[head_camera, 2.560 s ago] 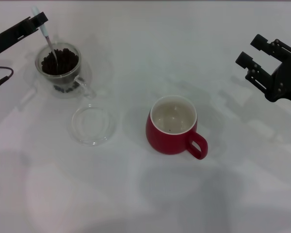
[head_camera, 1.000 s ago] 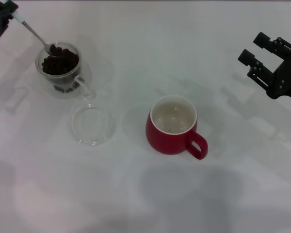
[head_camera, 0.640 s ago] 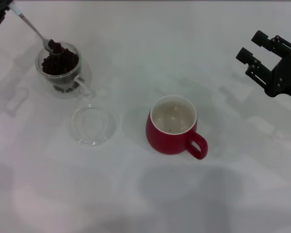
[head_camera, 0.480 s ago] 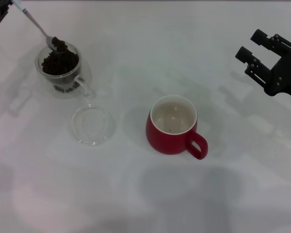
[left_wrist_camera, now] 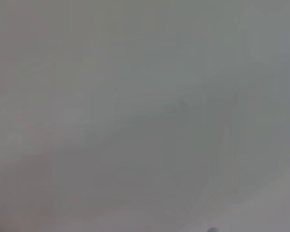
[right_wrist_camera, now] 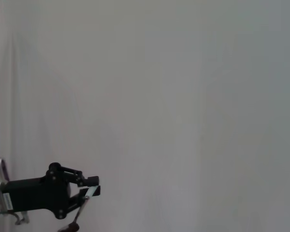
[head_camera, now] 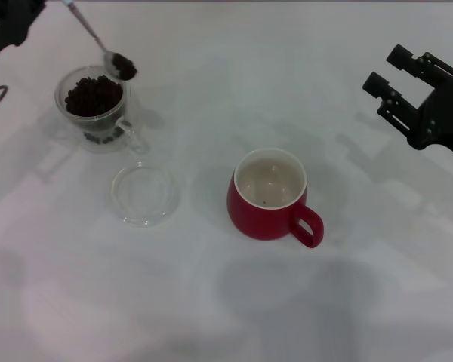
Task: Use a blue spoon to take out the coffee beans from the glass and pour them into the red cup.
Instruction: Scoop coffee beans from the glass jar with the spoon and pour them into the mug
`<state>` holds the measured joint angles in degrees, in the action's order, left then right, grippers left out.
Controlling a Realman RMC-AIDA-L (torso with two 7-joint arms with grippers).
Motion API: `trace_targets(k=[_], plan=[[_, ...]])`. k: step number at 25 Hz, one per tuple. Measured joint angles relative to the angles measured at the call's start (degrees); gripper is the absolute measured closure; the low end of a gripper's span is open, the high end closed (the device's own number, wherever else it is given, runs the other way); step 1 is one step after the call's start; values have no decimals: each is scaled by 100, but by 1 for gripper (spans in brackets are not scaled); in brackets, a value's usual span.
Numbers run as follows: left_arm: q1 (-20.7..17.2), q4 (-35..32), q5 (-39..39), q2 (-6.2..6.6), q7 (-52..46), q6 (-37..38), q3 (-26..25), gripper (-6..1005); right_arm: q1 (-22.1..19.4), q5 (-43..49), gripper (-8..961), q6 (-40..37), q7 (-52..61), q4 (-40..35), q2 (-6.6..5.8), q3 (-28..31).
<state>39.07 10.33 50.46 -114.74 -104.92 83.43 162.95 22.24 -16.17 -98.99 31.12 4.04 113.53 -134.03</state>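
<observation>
The left hand (right_wrist_camera: 89,192) is far off at the left and pinches the spoon (head_camera: 98,47) by its handle. The spoon's bowl, heaped with beans (head_camera: 125,69), hangs just right of the glass (head_camera: 95,102). The red cup (head_camera: 270,193) sits well apart, nearer and to the right. If the spoon tips or shakes on the way there, beans could roll off onto the bench (head_camera: 234,83). The right hand (head_camera: 392,78) hangs at the far right, fingers spread wide and holding nothing.
</observation>
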Motion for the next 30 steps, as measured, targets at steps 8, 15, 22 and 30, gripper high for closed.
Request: trace_targets(k=[8,15,22,30], plan=[[472,-169,-617,-150,17,-83,0,876,0,0,407,-34,-19,-32,46,0],[965,-223,-1305,-343,47,-384,-1,876,-99,-58,407,-230,-73,-36,97,0],[1292,-731,-1917,-383,503,-1000,1,876,-192,-87,407,-382,-83,4,100,0],[1409,-1024,-2255,-410,1568,-1461,0,876,-216,-89,407,-393,-82,18,80,0]])
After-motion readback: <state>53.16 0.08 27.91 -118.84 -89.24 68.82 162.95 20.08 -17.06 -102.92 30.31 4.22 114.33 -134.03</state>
